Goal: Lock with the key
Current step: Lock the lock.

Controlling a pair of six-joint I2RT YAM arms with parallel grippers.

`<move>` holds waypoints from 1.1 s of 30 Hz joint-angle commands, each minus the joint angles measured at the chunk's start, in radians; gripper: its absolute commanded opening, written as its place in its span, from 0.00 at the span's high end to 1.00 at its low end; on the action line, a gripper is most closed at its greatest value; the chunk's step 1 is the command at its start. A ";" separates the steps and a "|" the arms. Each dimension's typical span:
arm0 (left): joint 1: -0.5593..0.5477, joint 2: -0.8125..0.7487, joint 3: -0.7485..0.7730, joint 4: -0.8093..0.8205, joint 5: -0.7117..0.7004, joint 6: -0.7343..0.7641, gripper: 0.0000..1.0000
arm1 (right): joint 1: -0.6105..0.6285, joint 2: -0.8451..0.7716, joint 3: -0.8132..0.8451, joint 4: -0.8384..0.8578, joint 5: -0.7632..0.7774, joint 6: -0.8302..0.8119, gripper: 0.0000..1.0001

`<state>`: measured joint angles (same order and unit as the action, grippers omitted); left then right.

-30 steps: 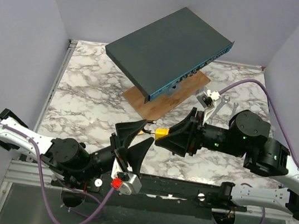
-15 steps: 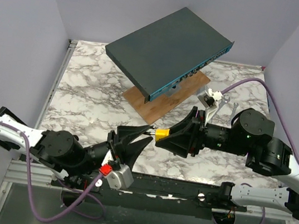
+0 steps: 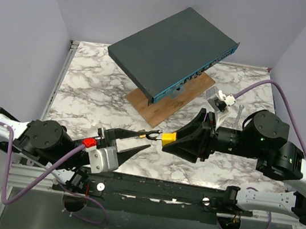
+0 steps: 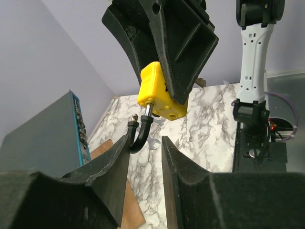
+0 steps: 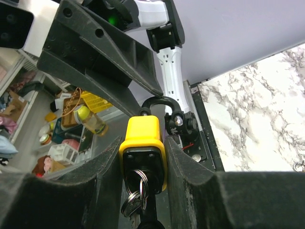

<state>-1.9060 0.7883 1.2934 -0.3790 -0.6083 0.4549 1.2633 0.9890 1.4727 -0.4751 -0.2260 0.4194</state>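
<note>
A yellow padlock (image 3: 167, 137) hangs in the air over the table's near middle, with my right gripper (image 3: 164, 138) shut on its body (image 5: 142, 143). Its black shackle (image 4: 141, 136) stands swung open, one end free. A key ring with keys (image 5: 136, 198) dangles from the padlock's underside, where a black key head sits in the keyhole. My left gripper (image 3: 148, 140) points at the shackle from the left. Its jaws stand a narrow gap apart; the shackle's bend rests against the tip of one of the fingers (image 4: 119, 152) and clear of the other.
A dark grey flat box (image 3: 171, 51) leans tilted over a wooden board (image 3: 169, 104) at the back middle. A small wrench (image 3: 240, 112) and a white fitting (image 3: 219, 100) lie on the marble table (image 3: 88, 82) at the right.
The left gripper's jaws have narrowed from wide open and its wrist has rolled. The right gripper has shifted slightly right with the padlock.
</note>
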 commanded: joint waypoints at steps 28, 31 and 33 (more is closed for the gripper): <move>0.049 -0.072 -0.057 0.119 0.130 -0.186 0.53 | 0.001 0.013 0.018 0.144 -0.139 -0.006 0.99; 0.048 -0.069 -0.062 0.111 0.154 -0.208 0.56 | 0.001 0.008 0.019 0.151 -0.131 -0.008 0.99; 0.048 -0.067 -0.058 0.095 0.171 -0.229 0.61 | 0.001 0.008 0.021 0.151 -0.126 -0.014 0.99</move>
<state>-1.8599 0.7128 1.2430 -0.2848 -0.5007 0.2760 1.2633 1.0084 1.4723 -0.4080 -0.3443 0.4175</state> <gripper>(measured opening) 0.437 0.372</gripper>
